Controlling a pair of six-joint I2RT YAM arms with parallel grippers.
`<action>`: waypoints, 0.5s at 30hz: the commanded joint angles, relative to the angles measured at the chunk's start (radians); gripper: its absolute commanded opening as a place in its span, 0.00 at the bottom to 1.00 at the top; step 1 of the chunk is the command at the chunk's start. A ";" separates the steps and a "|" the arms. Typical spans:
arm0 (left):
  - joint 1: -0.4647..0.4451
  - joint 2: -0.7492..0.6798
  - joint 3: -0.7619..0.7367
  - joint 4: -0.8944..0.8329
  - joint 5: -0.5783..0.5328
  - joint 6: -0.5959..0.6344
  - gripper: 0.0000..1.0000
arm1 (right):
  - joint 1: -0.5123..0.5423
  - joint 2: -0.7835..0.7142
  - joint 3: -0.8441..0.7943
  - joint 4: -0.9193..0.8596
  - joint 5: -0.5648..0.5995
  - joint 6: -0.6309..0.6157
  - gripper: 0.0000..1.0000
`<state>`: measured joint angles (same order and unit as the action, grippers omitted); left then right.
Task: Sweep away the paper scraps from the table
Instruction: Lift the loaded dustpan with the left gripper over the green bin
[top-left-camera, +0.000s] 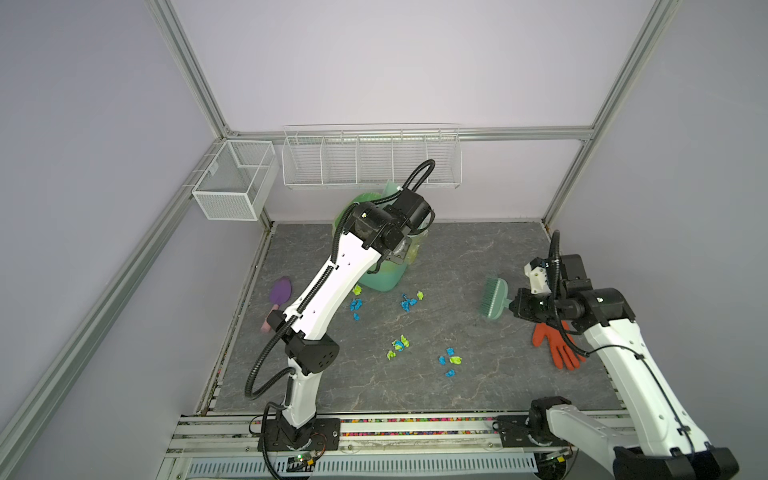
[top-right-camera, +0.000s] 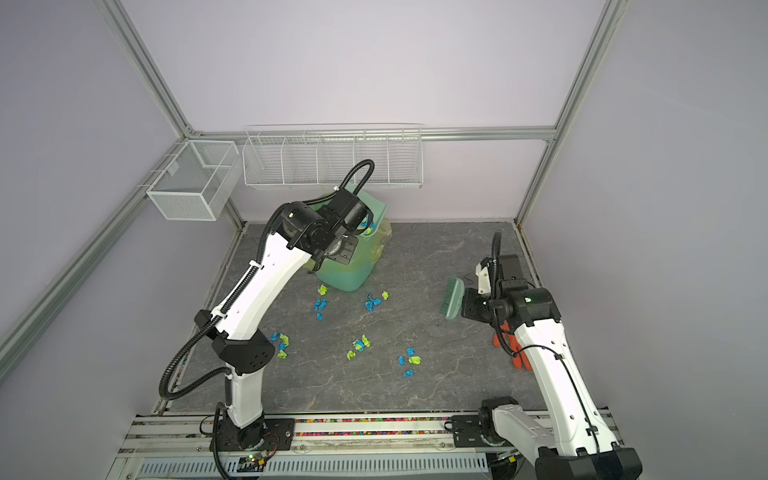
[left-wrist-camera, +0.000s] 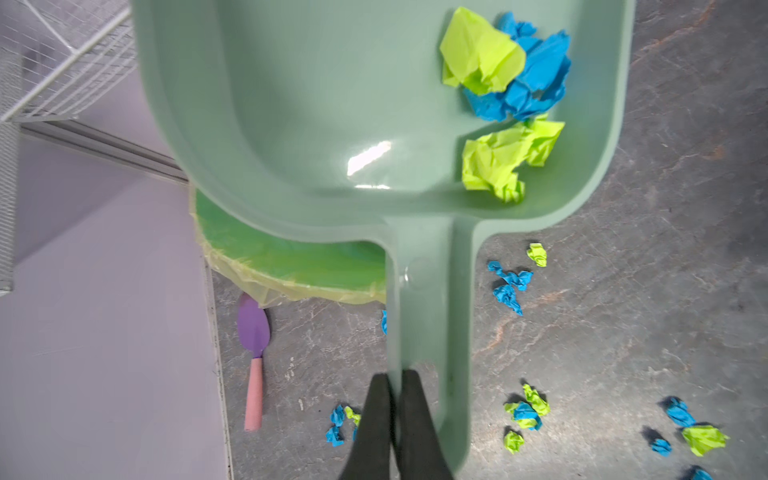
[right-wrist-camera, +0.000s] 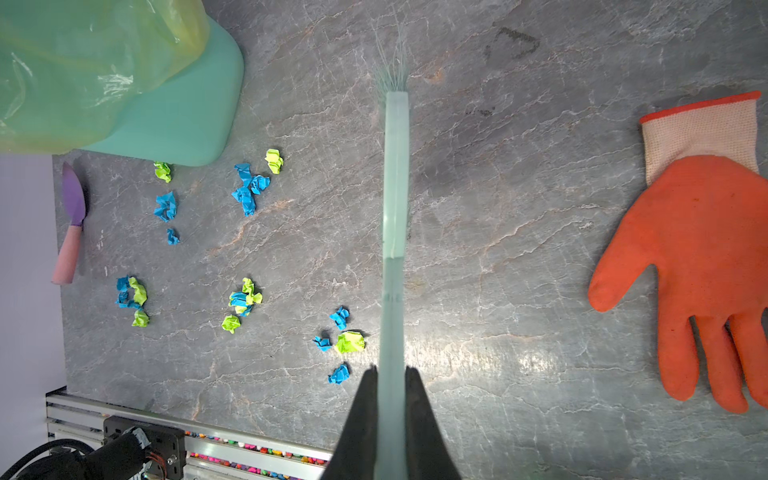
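While the left gripper (left-wrist-camera: 395, 374) pinches the dustpan (left-wrist-camera: 311, 104) handle over the bin (left-wrist-camera: 291, 253), a few paper scraps (left-wrist-camera: 498, 83) lie inside it | right gripper (right-wrist-camera: 390, 370) clamped on the brush (right-wrist-camera: 395, 174) handle; more scraps lie scattered in small clusters across the table (right-wrist-camera: 498, 249)

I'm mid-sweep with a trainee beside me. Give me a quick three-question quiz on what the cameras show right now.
1. True or false: the dustpan in the left gripper is empty.
2. What does the right gripper grip? A) a sponge B) a brush C) a cup
3. Fill in: the dustpan is held over the green, bag-lined ____.

Key:
1. False: paper scraps lie in it.
2. B: the brush, held by its handle.
3. bin
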<state>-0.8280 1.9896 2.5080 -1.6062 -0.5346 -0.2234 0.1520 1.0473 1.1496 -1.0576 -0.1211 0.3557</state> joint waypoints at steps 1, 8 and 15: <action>0.022 -0.026 -0.009 -0.047 -0.084 0.009 0.00 | -0.006 -0.016 0.007 -0.003 -0.007 0.005 0.06; 0.059 -0.045 -0.034 -0.010 -0.073 0.037 0.00 | -0.006 -0.041 -0.003 -0.013 0.006 -0.001 0.06; 0.072 -0.032 -0.041 -0.018 -0.221 0.070 0.00 | -0.006 -0.048 -0.024 0.003 -0.011 -0.001 0.06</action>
<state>-0.7635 1.9762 2.4802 -1.5978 -0.6579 -0.1738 0.1520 1.0080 1.1465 -1.0637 -0.1211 0.3553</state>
